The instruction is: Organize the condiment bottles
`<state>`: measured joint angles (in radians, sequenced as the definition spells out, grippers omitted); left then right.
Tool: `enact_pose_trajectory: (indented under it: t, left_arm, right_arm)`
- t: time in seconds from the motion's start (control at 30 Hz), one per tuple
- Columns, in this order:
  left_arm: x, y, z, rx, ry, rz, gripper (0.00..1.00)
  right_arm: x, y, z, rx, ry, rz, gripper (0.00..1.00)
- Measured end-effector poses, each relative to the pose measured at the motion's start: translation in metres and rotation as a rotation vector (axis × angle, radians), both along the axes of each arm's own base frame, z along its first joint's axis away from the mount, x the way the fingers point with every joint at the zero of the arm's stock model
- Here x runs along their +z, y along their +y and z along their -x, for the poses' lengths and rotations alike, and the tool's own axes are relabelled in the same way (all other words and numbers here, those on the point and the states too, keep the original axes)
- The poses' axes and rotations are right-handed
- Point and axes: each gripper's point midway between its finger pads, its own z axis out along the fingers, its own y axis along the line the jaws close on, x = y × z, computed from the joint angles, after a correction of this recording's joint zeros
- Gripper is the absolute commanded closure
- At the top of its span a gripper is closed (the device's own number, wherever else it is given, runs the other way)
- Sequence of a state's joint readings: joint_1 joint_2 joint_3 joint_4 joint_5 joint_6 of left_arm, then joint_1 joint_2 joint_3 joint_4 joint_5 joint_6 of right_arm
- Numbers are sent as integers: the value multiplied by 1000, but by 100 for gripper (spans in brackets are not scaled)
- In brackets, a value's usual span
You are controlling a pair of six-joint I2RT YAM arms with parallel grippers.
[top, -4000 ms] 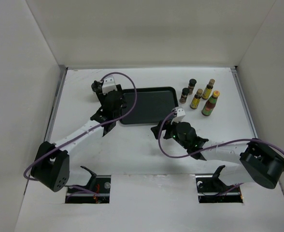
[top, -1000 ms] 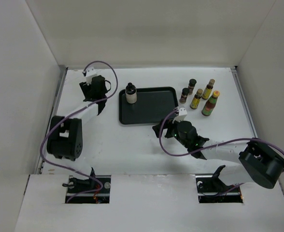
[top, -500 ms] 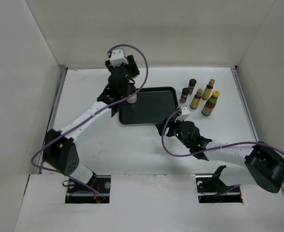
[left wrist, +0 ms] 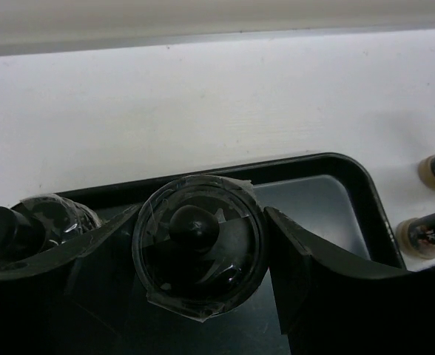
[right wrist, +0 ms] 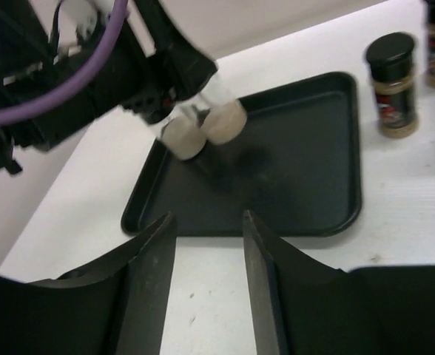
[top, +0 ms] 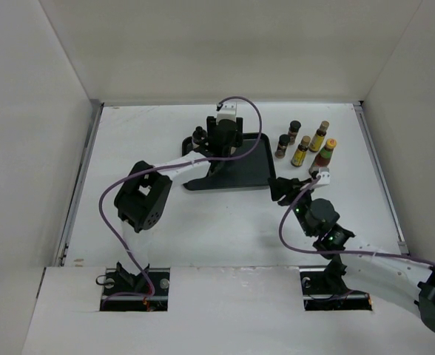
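My left claw (top: 223, 140) is clenched on a cream bottle (left wrist: 197, 251), its fingers pressed against both sides of the body. It holds the bottle over the upper-left part of the tray (top: 247, 168). I can't tell whether the base touches the tray floor. A second cream bottle (top: 199, 137) stands just beside it in the tray's upper-left corner. My right claw (right wrist: 208, 218) hangs over the bench (top: 129, 133) near the tray's lower-right corner, its fingers parted with nothing between them. At upper right of the top view, clear of the tray, stand the red-green bottle (top: 323, 157), the yellow bottles (top: 300, 151) and the brown bottles (top: 282, 145).
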<state>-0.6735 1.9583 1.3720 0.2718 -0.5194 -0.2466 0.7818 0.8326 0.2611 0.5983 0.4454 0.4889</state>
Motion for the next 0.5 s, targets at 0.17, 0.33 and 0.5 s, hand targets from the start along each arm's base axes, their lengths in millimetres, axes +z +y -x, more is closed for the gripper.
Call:
enact_pose_trajectory:
  t: [0.17,0.33,0.5]
  left_arm:
    - [-14,3,-8,12,3,-2,55]
    - [-30,3,-17,20,0,2,54]
    - [-42,4,-23,22,1,-1,47]
  right_arm:
    - [-6,-14,-4,-56,8,-1,44]
    - [-21,-12,-8,-60,44,34,41]
    - [-24,-12,-8,-61,52,39,32]
